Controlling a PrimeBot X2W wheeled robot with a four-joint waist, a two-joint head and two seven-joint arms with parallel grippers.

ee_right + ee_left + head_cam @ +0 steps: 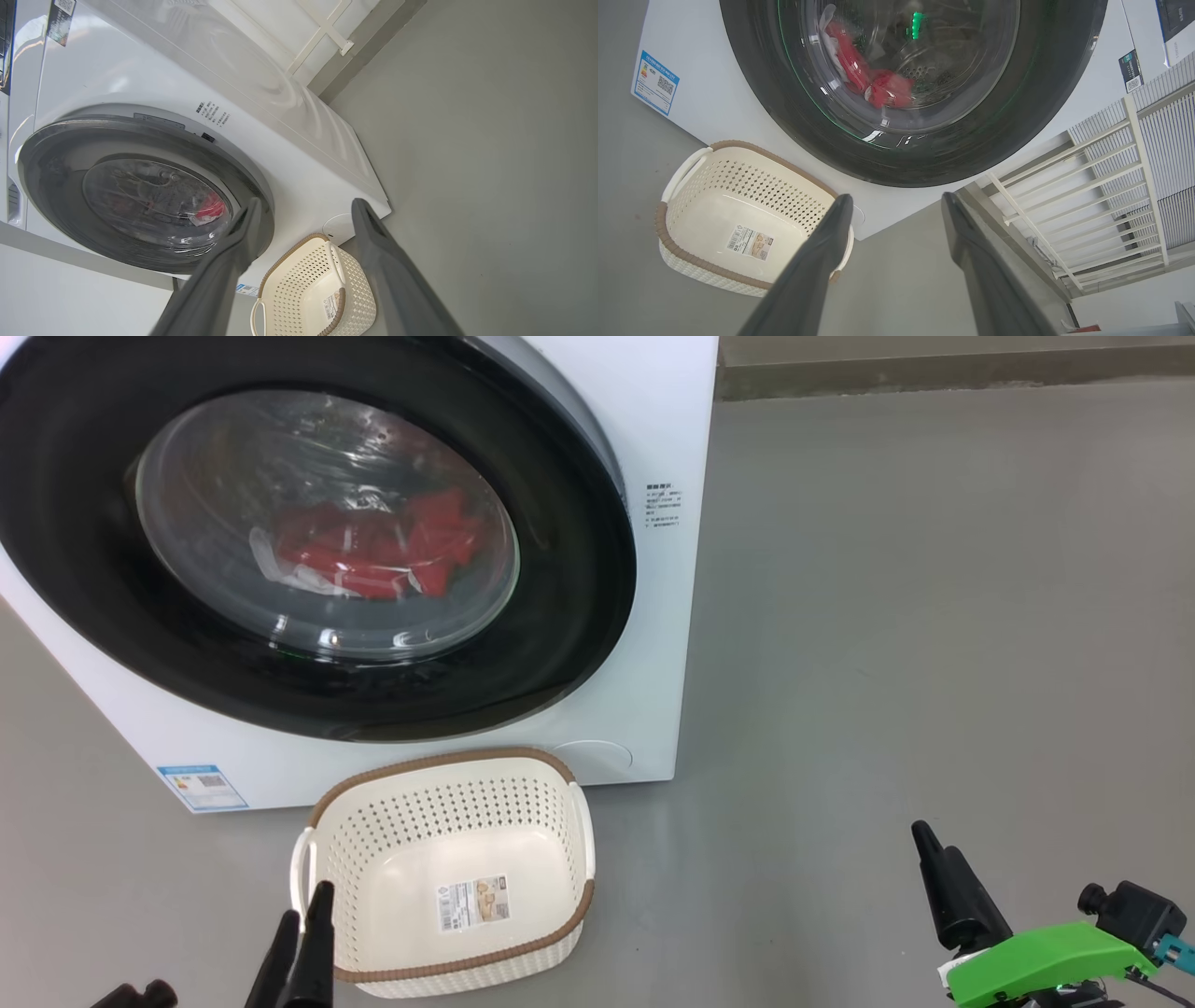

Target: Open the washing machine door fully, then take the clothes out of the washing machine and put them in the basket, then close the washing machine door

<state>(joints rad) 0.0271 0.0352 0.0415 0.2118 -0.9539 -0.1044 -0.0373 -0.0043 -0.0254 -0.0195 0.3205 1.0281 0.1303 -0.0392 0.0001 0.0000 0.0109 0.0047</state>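
Observation:
The washing machine [658, 420] stands in front of me, and its round black-rimmed door [579, 579] lies against its front. Through the glass bowl I see the red clothes [392, 546] lying low in the drum. The cream basket [448, 763] sits on the floor right below the door, with nothing in it but a paper label. My left gripper [306, 905] hangs open at the basket's near left corner. Well to the basket's right, my right gripper [934, 845] is open above the floor. The left wrist view shows the door [761, 93], clothes [882, 91] and basket [775, 162]; its fingers are apart.
Grey floor [934, 616] stretches open to the right of the machine. A wall base [934, 373] runs along the far edge. A white slatted rack [1087, 186] stands beside the machine. A blue label [203, 787] marks the machine's lower left front.

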